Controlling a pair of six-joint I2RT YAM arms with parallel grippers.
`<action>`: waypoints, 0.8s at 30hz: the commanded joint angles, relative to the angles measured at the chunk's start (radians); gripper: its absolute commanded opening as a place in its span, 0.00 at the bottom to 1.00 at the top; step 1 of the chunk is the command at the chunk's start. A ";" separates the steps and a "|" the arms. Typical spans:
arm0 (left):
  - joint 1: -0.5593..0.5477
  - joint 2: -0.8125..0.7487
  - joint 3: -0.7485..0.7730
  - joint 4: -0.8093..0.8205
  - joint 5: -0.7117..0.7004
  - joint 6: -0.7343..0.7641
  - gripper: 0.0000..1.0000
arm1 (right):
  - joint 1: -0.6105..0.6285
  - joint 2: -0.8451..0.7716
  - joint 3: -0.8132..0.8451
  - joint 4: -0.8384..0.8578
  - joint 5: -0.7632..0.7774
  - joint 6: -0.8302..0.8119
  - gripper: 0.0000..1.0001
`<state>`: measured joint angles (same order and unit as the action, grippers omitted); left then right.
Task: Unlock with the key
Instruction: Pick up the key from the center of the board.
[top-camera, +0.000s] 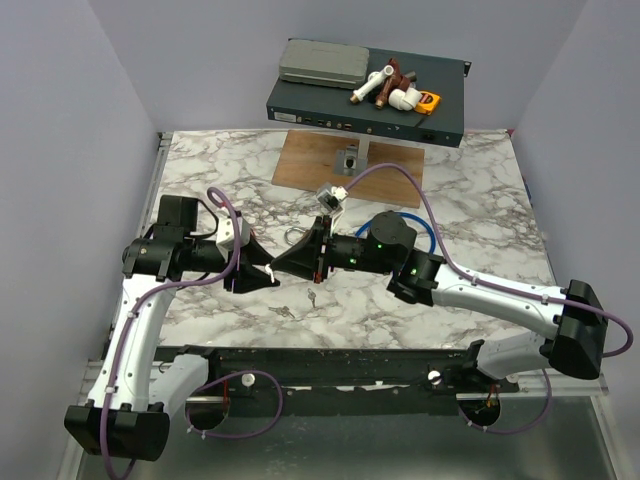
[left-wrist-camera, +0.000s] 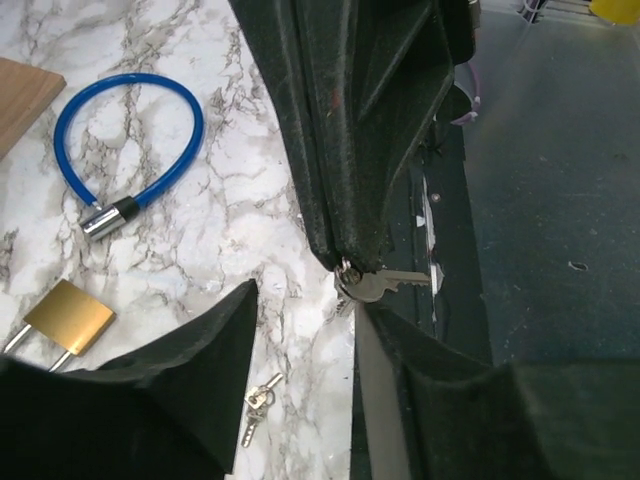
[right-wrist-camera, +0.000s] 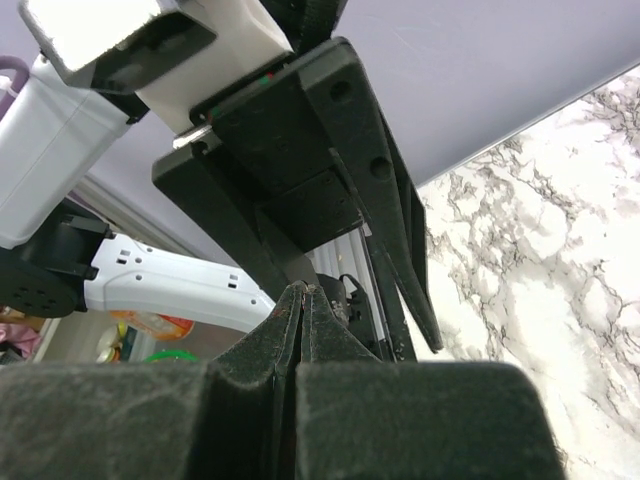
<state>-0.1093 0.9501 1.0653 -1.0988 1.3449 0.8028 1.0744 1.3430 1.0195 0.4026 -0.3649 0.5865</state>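
Right end effector (top-camera: 285, 260) and left end effector (top-camera: 265, 275) meet tip to tip at mid-frame in the top view, above the marble table (top-camera: 480, 200). Both are black and overlap, so neither their jaws nor the key can be made out here. Loose keys (top-camera: 312, 297) lie on the table just below them, and a board (top-camera: 310, 165) lies higher in the frame.

The left wrist view shows what the top view hides. The right end effector comes down from the top of the frame, closed tight on the key (left-wrist-camera: 392, 283) at its head. The blade sticks out to the right at mid-frame, off the table edge. The left end effector's jaws stand partly apart in the lower frame, one on each side of the key. Whether either touches it I cannot tell. A blue cable lock (left-wrist-camera: 195, 125) lies whole at upper left. A brass padlock (left-wrist-camera: 68, 317) sits at the left edge, its shackle cut off by a finger.

In the right wrist view the right end effector's fingers press together at lower centre. The key is hidden there. The left end effector fills the upper frame, and the table shows only at right.
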 joint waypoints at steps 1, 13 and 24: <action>-0.004 -0.008 0.053 -0.025 0.044 0.022 0.37 | 0.004 0.012 -0.020 0.017 -0.028 0.007 0.01; 0.003 -0.005 0.095 -0.089 -0.025 0.087 0.11 | 0.001 -0.034 -0.063 -0.001 -0.012 0.001 0.01; 0.006 -0.013 0.090 -0.069 -0.093 0.026 0.22 | -0.003 -0.066 -0.090 -0.019 0.019 -0.012 0.01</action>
<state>-0.1108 0.9501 1.1347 -1.1854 1.2922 0.8513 1.0710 1.3045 0.9527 0.4099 -0.3553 0.5854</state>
